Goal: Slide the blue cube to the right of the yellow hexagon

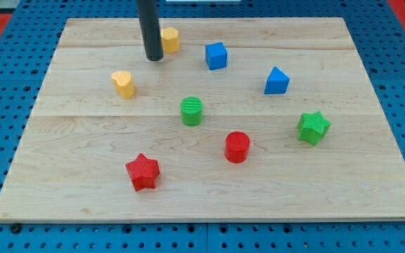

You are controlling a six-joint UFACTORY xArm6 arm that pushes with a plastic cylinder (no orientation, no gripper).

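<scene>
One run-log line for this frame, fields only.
tip: left of yellow hexagon, close | blue cube: right of hexagon, apart, untouched | board: seven other blocks unmoved-by-contact

Yellow hexagon (171,39) (left side) behind rod (148,28)

The blue cube (216,55) is sitting flat on its base in the upper middle of the frame. The yellow hexagon (171,39) is standing upright just to its upper left, near the top edge, apart from it.
</scene>
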